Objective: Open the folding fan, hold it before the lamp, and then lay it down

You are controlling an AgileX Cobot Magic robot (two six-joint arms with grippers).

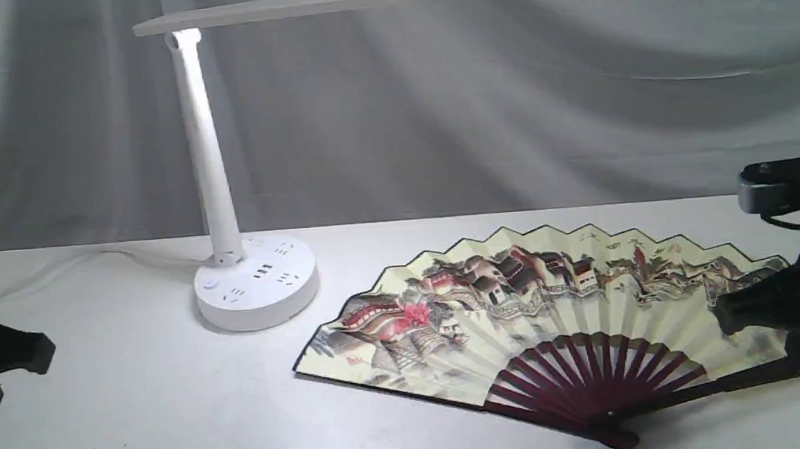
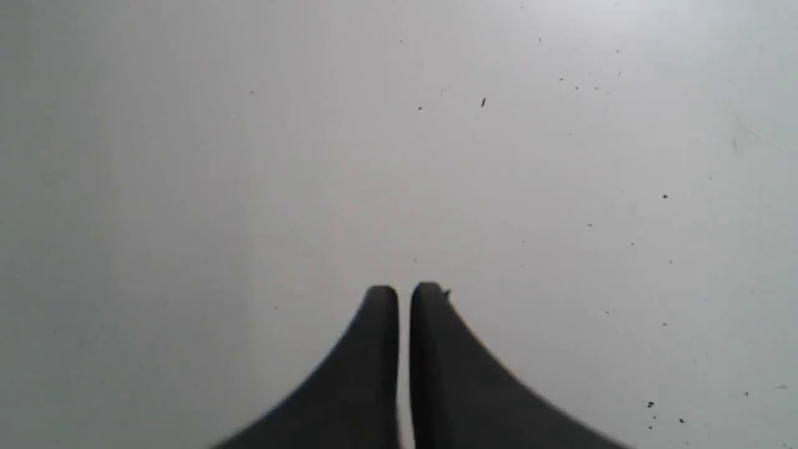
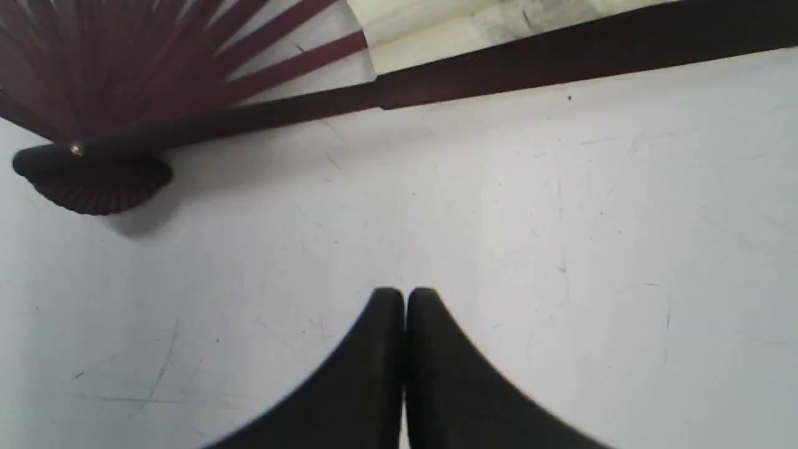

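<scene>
Exterior view: the folding fan [image 1: 551, 312] lies spread fully open on the white table [image 1: 141, 421], painted side up. The lamp [image 1: 211, 173] stands upright near the fan's left tip, not touching it. The right end effector [image 3: 404, 298] is beside the fan's right guard, closed on nothing. The left end effector [image 2: 404, 292], likewise closed and empty, is well apart over bare table.

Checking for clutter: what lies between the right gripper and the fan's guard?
Nothing: the right wrist view shows only bare white table between the shut black right gripper and the dark maroon wooden guard of the cream paper folding fan.
</scene>
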